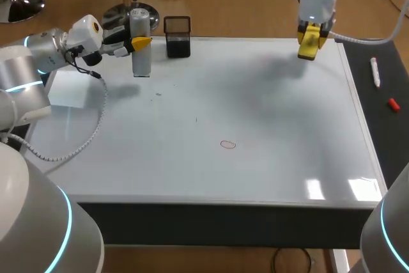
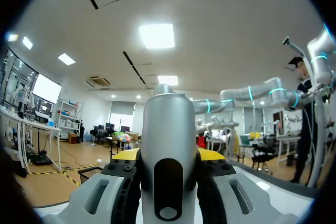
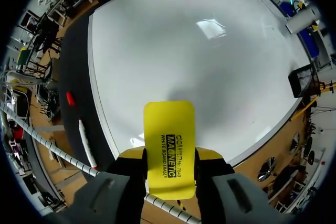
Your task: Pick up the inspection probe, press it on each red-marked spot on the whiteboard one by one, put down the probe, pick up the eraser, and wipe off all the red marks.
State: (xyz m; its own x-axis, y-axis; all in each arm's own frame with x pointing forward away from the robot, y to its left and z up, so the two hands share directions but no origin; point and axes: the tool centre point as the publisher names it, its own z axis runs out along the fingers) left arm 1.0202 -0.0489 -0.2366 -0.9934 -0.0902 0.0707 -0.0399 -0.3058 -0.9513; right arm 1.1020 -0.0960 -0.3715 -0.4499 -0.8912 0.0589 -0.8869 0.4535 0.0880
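At the far left corner of the flat white whiteboard [image 1: 255, 113], my left claw [image 1: 140, 43] was clamped on the tall grey cylindrical metal probe [image 1: 142, 62], one yellow-tipped finger on each side of its upper part. The probe stood upright with its lower end in the air, well above the board. Seen from my left wrist, the probe [image 2: 168, 145] filled the gap between my fingers [image 2: 126, 155]. Just beside the probe, further along the far edge, stood a small black open-topped box [image 1: 177, 38].

Over the far right corner of the whiteboard my right claw [image 3: 169, 153] was closed on the flat yellow rectangular eraser [image 3: 169, 140], both fingers pressed to its long edges. The eraser was held in the air, apart from the board, with a soft shadow under it. One small red oval mark [image 1: 227, 144] lay on the whiteboard near its middle, a little toward the near edge, well apart from both claws. On the dark strip [image 1: 374, 126] beside the whiteboard's right edge lay a white marker pen [image 1: 375, 71] and, near it, a small red cap [image 1: 393, 104]
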